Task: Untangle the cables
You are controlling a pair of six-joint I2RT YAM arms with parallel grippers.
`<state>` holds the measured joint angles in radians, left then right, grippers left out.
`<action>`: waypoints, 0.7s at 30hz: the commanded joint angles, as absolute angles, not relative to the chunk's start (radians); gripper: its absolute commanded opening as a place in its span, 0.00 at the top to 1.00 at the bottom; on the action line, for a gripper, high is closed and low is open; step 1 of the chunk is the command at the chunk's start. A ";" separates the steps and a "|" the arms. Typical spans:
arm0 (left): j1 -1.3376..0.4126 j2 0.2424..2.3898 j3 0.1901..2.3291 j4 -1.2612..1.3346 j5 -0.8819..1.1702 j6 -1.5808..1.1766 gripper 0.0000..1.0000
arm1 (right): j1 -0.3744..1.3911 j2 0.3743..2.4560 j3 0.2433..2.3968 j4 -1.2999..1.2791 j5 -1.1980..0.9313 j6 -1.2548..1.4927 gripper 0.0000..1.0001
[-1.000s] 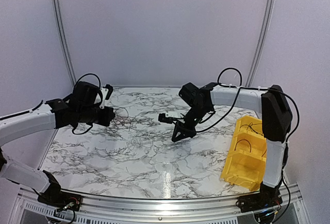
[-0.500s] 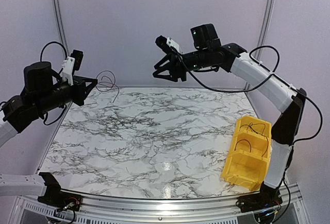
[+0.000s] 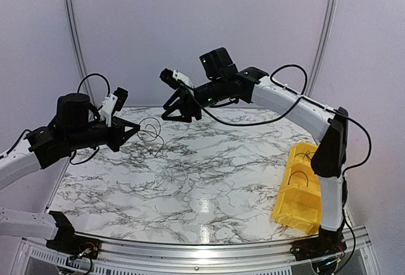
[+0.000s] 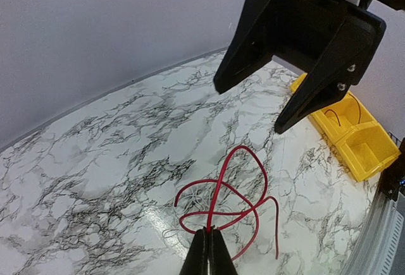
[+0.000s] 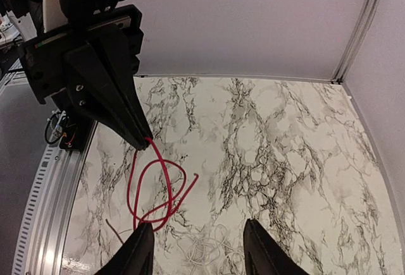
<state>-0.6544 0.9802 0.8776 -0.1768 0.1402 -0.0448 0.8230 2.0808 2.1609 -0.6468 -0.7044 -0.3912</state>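
Left gripper [image 4: 211, 253]: pinched fully closed on the red cable [image 4: 217, 200], whose crossed loops dangle just ahead of its tips.
Right gripper [image 4: 250, 107]: spread wide, empty, facing it from beyond the loops.
Risk: seizing both crossed strands, possibly knotted, would tighten the tangle; the thin wire could slip out.

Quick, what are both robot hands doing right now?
Left gripper: shut on the thin red looped wire.
Right gripper: open, empty.
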 commanded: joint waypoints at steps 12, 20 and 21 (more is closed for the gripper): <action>-0.722 1.028 0.851 -0.023 0.143 -0.082 1.00 | 0.867 2.129 2.173 -0.673 -0.758 -0.377 0.95; -0.723 1.107 0.784 0.177 -0.014 -0.183 0.77 | 0.868 2.102 2.169 -0.640 -0.787 -0.328 1.00; -0.723 1.125 0.784 0.192 -0.021 -0.197 0.76 | 0.868 2.097 2.172 -0.637 -0.791 -0.325 1.00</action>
